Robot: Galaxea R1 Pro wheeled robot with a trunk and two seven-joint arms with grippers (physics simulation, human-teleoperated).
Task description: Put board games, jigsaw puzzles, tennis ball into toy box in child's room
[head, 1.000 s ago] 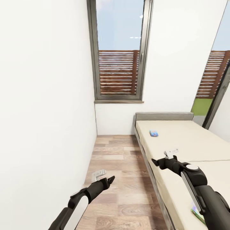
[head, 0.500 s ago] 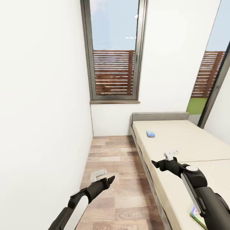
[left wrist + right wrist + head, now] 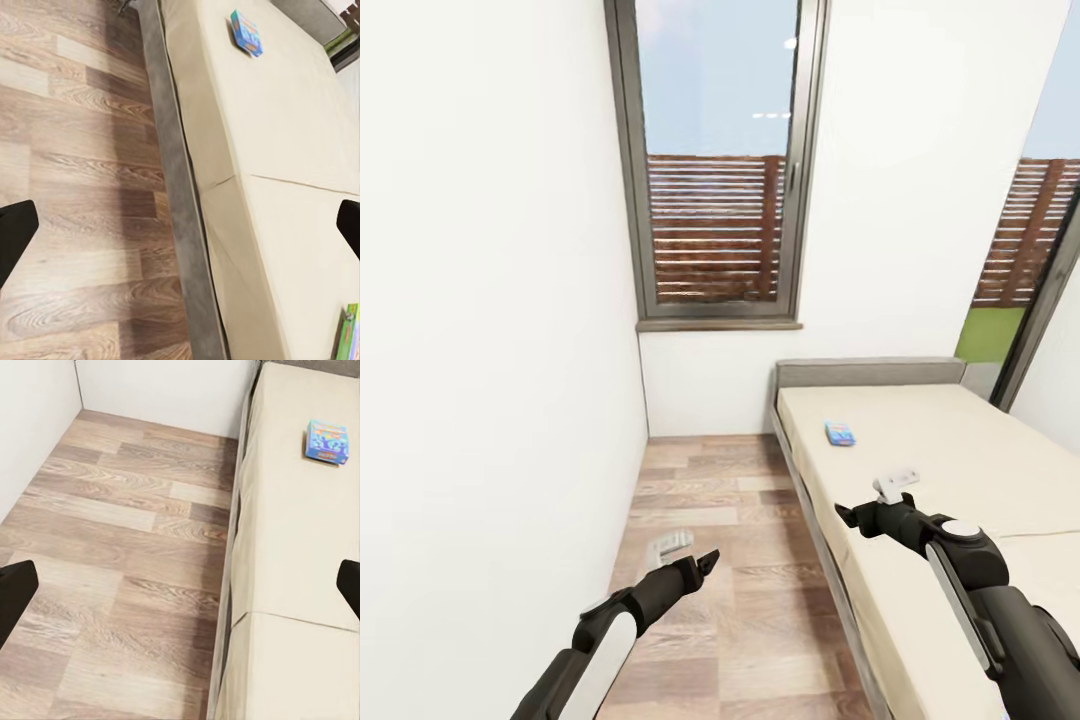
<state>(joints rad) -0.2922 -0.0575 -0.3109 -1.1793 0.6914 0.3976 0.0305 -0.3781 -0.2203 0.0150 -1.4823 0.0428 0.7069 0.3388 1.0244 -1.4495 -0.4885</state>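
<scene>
Bedroom corner ahead: white walls, tall dark-framed window point(image 3: 715, 160), plank floor point(image 3: 730, 560) in a narrow strip between the left wall and the bed point(image 3: 920, 450). Light blue board game point(image 3: 840, 433) lies flat on the beige sheet near the headboard point(image 3: 870, 373), well apart from both arms; it also shows in the left wrist view point(image 3: 246, 32) and the right wrist view point(image 3: 328, 440). Second game box, green-edged point(image 3: 346, 335), sits nearer the foot end of the bed, caught at the edge of the left wrist view. Change over the last second: the whole head picture has shifted, so that's camera/base motion, not the things moving; the window and headboard slid sideways and back, and the green-edged box that showed at the lower right corner of the head view has dropped out of it. Blue box hasn't moved on the sheet. Arms hold the same pose relative to the body: left gripper point(image 3: 705, 562) over the floor, right gripper point(image 3: 847, 513) at the bed's near edge. Both sets of fingers look spread wide and empty in the wrist views, dark tips at opposite picture edges. My read: approach phase, nothing on the bed picked yet; blue box looks like the likely first target, right arm better placed.
</scene>
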